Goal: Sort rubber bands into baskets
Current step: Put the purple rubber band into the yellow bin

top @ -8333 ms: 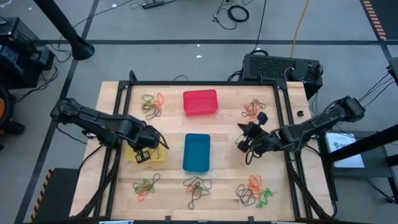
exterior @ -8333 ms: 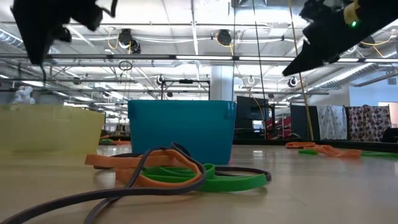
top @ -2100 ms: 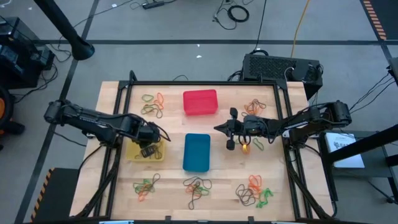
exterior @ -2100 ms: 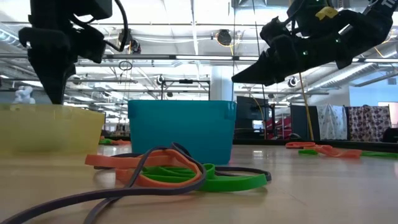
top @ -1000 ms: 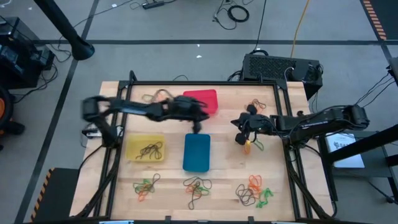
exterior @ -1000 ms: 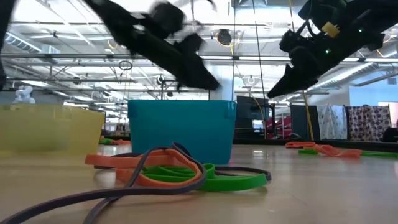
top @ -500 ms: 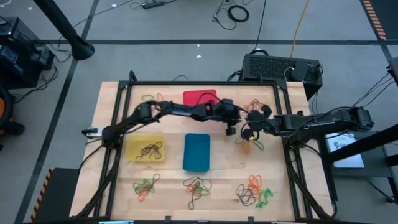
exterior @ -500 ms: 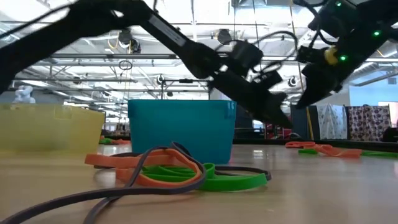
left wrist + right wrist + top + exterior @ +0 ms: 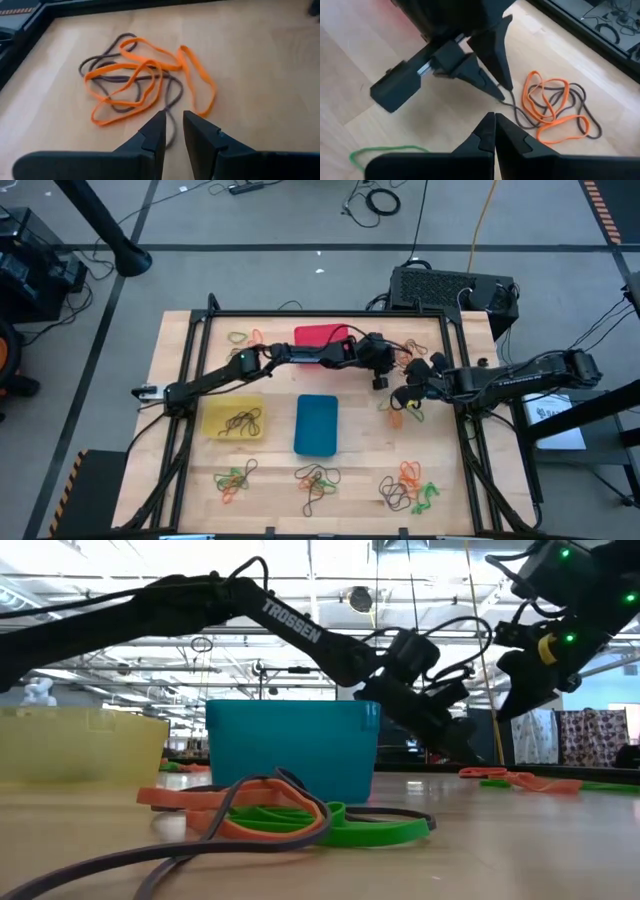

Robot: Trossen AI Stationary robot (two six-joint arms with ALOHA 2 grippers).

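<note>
Currently my left gripper [image 9: 172, 131] hovers just short of the tangled orange and dark brown thin elastic rubber bands [image 9: 145, 80] on the counter, jaws slightly parted, empty. Right gripper [image 9: 493, 125] waits nearby, jaws closed, empty. Bands look light, floppy, snag-prone; I would pinch one outer strand.

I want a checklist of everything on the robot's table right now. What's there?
Surface: wooden table.
Job's things: red basket, blue basket, yellow basket holding dark rubber bands; other band piles loose.
Clutter: nothing seen.
End effectors: left end effector slightly open by an orange and dark band pile; right end effector shut, close beside it.
Cables: floor cables.
Surroundings: black box behind table.
</note>
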